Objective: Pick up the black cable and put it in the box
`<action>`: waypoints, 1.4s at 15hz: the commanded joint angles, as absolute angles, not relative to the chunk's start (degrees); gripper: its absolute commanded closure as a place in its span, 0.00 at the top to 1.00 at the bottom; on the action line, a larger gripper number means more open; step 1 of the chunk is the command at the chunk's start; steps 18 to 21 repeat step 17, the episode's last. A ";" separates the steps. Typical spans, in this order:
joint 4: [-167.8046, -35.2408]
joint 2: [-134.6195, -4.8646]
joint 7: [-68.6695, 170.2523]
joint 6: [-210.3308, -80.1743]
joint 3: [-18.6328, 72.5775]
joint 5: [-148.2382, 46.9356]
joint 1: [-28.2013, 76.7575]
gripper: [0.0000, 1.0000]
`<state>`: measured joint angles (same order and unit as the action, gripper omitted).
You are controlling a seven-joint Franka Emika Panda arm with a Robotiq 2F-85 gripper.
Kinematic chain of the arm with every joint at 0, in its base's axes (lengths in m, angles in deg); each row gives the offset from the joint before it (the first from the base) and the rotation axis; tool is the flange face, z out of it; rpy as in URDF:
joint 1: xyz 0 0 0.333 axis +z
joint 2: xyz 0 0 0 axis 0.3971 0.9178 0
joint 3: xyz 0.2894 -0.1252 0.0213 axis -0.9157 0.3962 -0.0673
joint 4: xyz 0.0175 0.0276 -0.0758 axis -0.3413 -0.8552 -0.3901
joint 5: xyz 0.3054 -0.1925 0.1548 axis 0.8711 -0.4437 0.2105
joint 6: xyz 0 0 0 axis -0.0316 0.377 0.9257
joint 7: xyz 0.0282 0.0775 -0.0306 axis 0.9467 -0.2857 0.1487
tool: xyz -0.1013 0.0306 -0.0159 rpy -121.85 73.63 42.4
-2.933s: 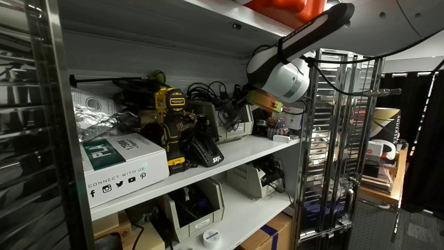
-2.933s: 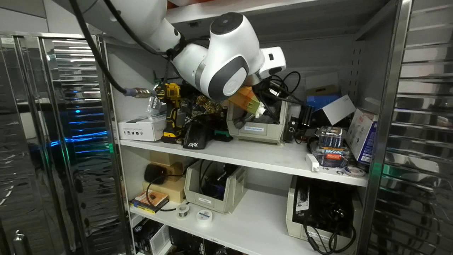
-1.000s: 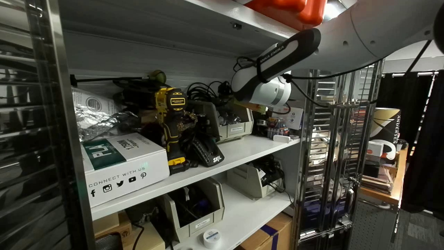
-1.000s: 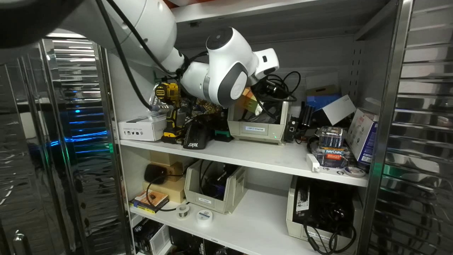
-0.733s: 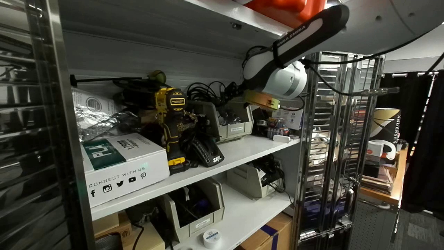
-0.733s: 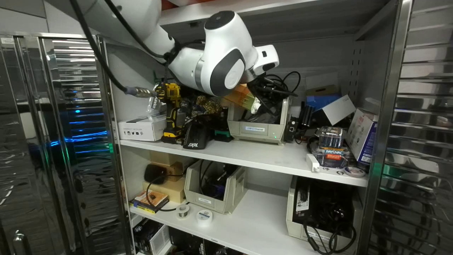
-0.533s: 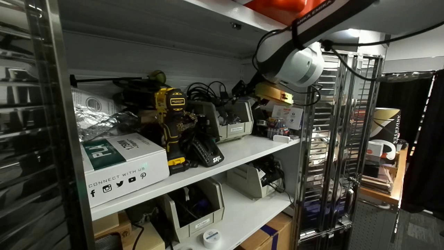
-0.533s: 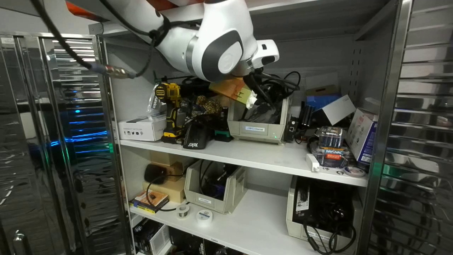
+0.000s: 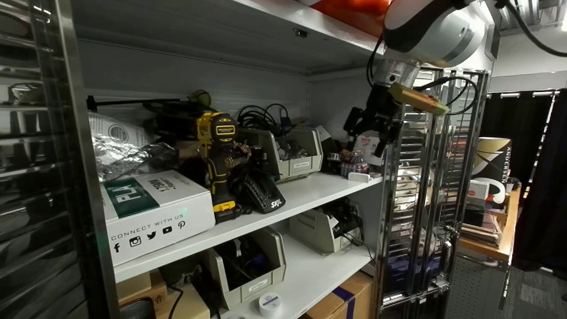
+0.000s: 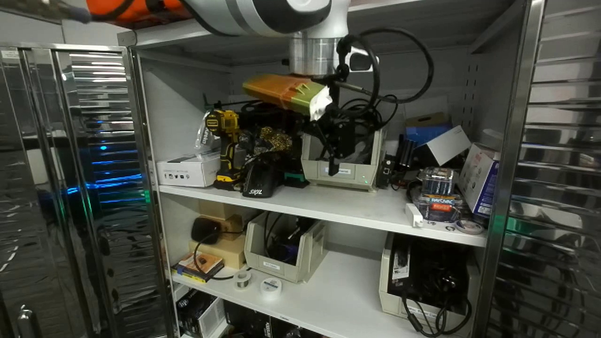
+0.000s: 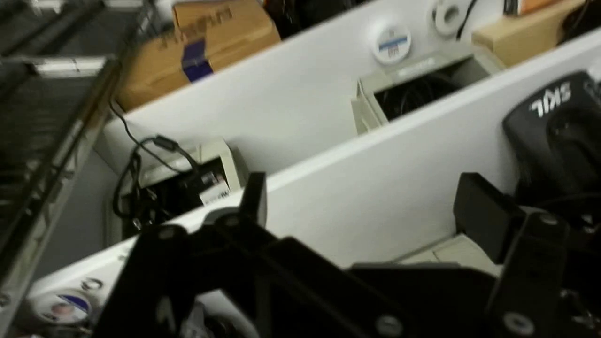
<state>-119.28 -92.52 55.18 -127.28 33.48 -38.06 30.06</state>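
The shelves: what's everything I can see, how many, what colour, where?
Drill: one, yellow and black, upper shelf
SKIL device: one, black, beside drill
Lettered box: one, mainly white, beside drill
Bins: three, beige, one upper, two lower
Cables: uncounted, black, in and around bins
Batteries: uncounted, dark, upper shelf
Round item: one, white, lower shelf
Spool: one, whitish, beside it
Carton: one, brown, beneath lower shelf
Other clutter: uncounted, mixed, both shelves
Arm: one, mainly white, overhead
Gripper: one, black, open, by upper shelf

Three bins (image 10: 290, 271) — one drill (image 9: 218, 165)
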 commanded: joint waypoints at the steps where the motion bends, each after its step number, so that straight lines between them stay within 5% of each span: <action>1: -121.38 -99.07 55.58 -110.62 30.54 -40.95 25.65 1.00; 11: -119.56 -110.11 64.84 -74.47 30.47 -46.10 22.28 1.00; 21: -120.33 -110.09 64.08 -75.81 30.17 -45.17 21.78 1.00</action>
